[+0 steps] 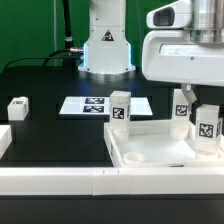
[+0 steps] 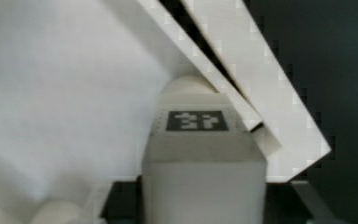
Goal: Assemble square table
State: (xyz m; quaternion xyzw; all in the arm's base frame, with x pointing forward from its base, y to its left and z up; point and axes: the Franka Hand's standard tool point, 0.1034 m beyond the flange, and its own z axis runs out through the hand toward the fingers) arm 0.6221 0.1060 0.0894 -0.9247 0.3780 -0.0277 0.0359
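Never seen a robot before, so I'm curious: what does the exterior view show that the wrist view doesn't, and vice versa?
Exterior only: the arm's base, the marker board, and a leg standing apart. Wrist only: the held leg's camera-facing tag, close up. Both: that leg in the tool, and the slab.

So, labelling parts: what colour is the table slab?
The slab is white; exterior view shows best.

I am reaching my arm (image 1: pixel 106 45) over to the exterior view's right, holding my wrist (image 1: pixel 185 50) low and pointing straight down, my fingers (image 1: pixel 189 97) pinching a white leg (image 1: pixel 208 126) between them.
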